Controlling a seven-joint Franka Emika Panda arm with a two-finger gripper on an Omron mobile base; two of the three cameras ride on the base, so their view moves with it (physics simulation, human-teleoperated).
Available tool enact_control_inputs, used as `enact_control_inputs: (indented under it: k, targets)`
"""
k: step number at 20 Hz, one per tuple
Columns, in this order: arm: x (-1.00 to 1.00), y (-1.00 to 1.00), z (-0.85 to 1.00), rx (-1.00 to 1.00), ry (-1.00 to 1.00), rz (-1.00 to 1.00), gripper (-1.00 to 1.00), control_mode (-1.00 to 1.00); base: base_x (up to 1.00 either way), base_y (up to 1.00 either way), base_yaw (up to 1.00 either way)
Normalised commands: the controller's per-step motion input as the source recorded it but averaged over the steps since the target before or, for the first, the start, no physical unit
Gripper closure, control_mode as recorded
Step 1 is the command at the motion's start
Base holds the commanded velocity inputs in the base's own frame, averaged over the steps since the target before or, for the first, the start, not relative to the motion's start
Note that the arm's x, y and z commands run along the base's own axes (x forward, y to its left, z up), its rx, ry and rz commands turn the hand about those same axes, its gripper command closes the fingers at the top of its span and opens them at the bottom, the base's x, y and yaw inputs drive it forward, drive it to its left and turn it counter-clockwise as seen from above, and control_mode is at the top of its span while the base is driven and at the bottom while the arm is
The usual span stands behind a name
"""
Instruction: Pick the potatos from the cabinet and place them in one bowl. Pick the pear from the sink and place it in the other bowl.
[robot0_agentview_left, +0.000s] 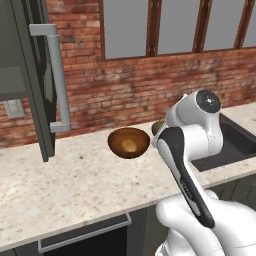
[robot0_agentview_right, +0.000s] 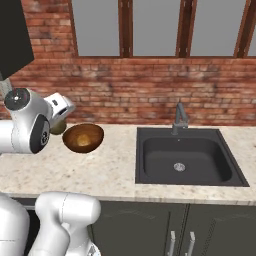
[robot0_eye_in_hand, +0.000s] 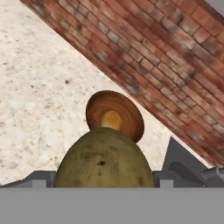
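Left base view: dark-brown bowl (robot0_agentview_left: 129, 142) at centre on the tabletop (robot0_agentview_left: 75, 185), golden potato (robot0_agentview_left: 130, 145) inside.
Right base view: sink (robot0_agentview_right: 186, 157) at right, no pear visible.
Hand view: tool (robot0_eye_in_hand: 104, 183) clamped on the olive potato (robot0_eye_in_hand: 104, 162), low centre; next, likely carry over the bowl, then release.

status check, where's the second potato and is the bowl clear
Gripper shut on olive potato. Brown bowl already holds tan potato. Nothing in the way.
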Motion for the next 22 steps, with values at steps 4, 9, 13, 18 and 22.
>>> enact_control_inputs:
  k: [4,9,13,18,22]
  targets:
    - [0.73,0.04,-0.58,-0.07,0.12,0.04,1.00,-1.00,0.00,0.00,0.00]
    - [0.68,0.09,-0.31,-0.01,0.06,0.03,1.00,-1.00,0.00,0.00,0.00]
    - [0.43,0.20,-0.18,0.00,0.00,0.00,1.00,-1.00,0.00,0.00,0.00]
    - [0.51,0.22,-0.44,-0.05,0.00,0.00,1.00,-1.00,0.00,0.00,0.00]
    - [0.50,0.03,-0.50,0.00,0.01,0.00,1.00,-1.00,0.00,0.00,0.00]
